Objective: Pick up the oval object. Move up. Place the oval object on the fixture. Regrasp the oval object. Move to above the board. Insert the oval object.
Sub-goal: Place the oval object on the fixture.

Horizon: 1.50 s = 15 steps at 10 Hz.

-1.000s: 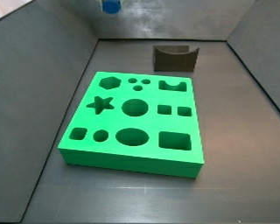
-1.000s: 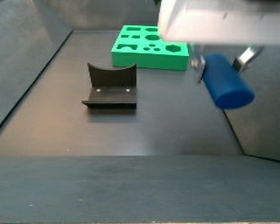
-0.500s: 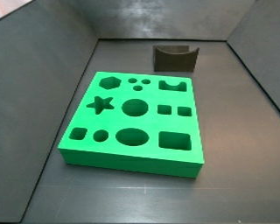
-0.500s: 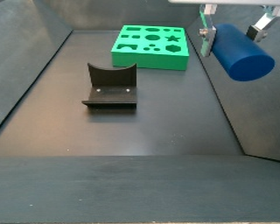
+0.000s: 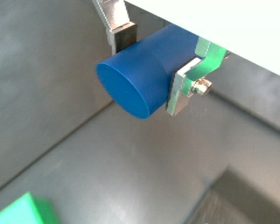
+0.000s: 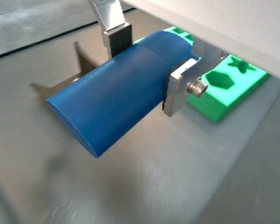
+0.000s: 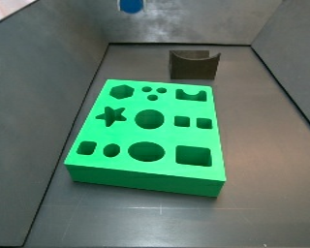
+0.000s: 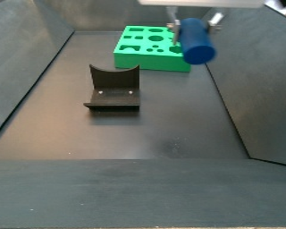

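Note:
The oval object [image 5: 149,72] [image 6: 113,96] is a smooth blue peg lying crosswise between my fingers in both wrist views. My gripper [image 5: 154,63] [image 6: 146,63] is shut on it, well above the floor. In a side view the peg [image 8: 196,40] hangs near the top of the frame with the gripper [image 8: 193,20] just above it. In a side view only a bit of the blue peg [image 7: 129,6] shows at the upper edge. The dark fixture [image 7: 193,64] [image 8: 112,88] stands on the floor, apart from the green board [image 7: 150,134] [image 8: 154,47] [image 6: 230,80].
Grey walls enclose the dark floor [image 8: 146,134] on all sides, sloping in at left [image 7: 47,58] and right [image 7: 290,58]. The board's cut-outs include a star [image 7: 111,116], a hexagon [image 7: 121,91] and an oval [image 7: 144,151].
The gripper has carried the peg away across the enclosure toward the board's side; it looks smaller and higher in the side view. A bit of blue has reappeared at the other side view's upper edge.

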Tool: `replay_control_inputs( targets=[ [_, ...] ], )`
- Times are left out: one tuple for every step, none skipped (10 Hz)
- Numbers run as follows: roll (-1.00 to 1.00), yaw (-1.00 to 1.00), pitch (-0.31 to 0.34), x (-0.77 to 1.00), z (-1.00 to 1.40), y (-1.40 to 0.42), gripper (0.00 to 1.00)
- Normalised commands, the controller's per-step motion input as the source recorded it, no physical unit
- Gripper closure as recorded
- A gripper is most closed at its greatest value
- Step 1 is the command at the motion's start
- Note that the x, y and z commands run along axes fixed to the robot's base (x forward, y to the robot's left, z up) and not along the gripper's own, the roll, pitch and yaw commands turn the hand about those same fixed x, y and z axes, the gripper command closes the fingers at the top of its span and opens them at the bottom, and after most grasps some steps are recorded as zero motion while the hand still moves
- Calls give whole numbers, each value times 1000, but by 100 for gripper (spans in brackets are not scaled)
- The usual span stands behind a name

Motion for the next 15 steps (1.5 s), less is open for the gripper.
replay_control_inputs(
  targets=[
    [-92,14,-16,1000,-233,-934,100],
    [-84,14,-17,1000,-219,-874,100],
    [-60,19,-9,1000,-184,-726,100],
    [-35,23,-2,1000,-168,-592,100],
    [2,23,16,994,-142,-406,100],
    [20,22,22,920,-119,-317,100],
    [57,25,26,776,-81,-172,100],
    [77,25,34,670,-64,-107,100],
    [95,26,46,566,-53,-73,100],
    [-1000,27,-48,1000,503,697,100],
    [-1000,21,-31,1000,545,761,100],
    [-1000,-1,-1,1000,489,751,100],
    [-1000,-9,17,892,286,593,100],
    [-1000,-17,29,782,161,415,100],
    [-1000,-23,43,717,109,295,100]
  ],
)
